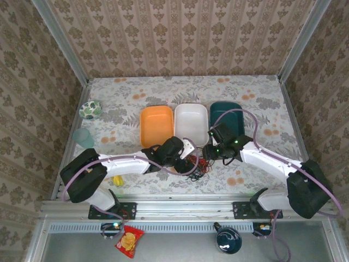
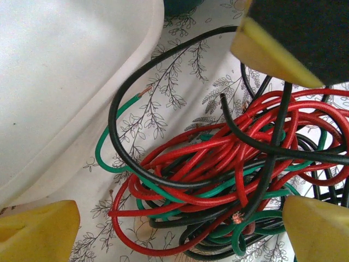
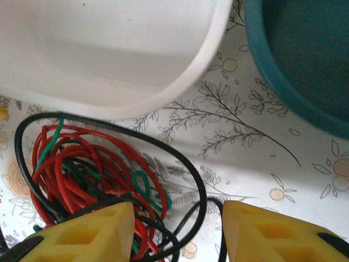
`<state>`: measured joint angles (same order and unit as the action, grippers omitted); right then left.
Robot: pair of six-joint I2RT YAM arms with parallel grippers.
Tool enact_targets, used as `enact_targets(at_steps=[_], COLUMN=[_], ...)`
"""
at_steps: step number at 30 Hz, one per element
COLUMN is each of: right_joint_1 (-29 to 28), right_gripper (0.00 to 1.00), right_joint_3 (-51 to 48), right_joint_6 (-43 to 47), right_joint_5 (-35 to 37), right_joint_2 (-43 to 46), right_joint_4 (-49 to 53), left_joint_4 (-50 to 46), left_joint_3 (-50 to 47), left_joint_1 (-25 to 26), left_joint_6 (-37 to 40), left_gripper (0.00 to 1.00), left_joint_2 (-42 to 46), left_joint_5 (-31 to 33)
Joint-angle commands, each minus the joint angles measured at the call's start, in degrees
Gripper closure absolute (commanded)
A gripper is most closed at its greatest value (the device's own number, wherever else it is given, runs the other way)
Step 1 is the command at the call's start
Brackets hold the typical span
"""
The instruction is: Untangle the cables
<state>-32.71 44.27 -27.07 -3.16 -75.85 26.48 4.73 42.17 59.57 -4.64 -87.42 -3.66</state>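
Note:
The cables (image 1: 200,164) lie in one tangled heap on the flowered tablecloth, just in front of the white tray. In the left wrist view, red cable (image 2: 218,147) loops are wound through the black cable (image 2: 117,98) and the green cable (image 2: 101,147), whose bare copper end points at the tray. My left gripper (image 2: 180,229) is open wide and straddles the heap's near side (image 1: 188,158). My right gripper (image 3: 180,232) is open at the heap's right edge (image 1: 210,151). Loops of black cable (image 3: 202,180) pass between its yellow fingers (image 3: 82,234), and neither pad presses on them.
Three trays stand in a row behind the heap: orange tray (image 1: 156,126), white tray (image 1: 191,123), teal tray (image 1: 227,113). The white tray's rim (image 3: 212,49) and the teal tray's rim (image 3: 262,65) lie close ahead of the right gripper. A cup (image 1: 83,137) and a patterned bowl (image 1: 90,109) sit far left.

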Motion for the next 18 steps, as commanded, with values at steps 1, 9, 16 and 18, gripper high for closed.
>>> enact_targets(at_steps=[1,9,16,18], right_joint_1=[0.19,0.32,0.41,0.37], right_gripper=[0.54,0.55,0.54,0.54], right_joint_3=[1.96,1.23,-0.01,-0.15], right_joint_6=[-0.62,-1.21,0.99,1.94], right_joint_5=[-1.3,-1.94,-3.87,-4.86], right_joint_2=[-2.52,-6.7,-4.29,-0.81], right_joint_4=[-2.37,-4.23,-4.41,-4.51], left_joint_4=[0.97,1.59,1.43,1.85], left_joint_3=[0.28,-0.24,-1.1,-1.69], left_joint_1=[0.55,0.55,0.59,0.59], left_joint_6=[1.57,1.94,2.16,1.88], left_gripper=[0.04,0.06,0.1,0.11], left_joint_2=[-1.21,-3.01,-4.07,-4.4], left_joint_5=[1.48,3.64,4.69,5.18])
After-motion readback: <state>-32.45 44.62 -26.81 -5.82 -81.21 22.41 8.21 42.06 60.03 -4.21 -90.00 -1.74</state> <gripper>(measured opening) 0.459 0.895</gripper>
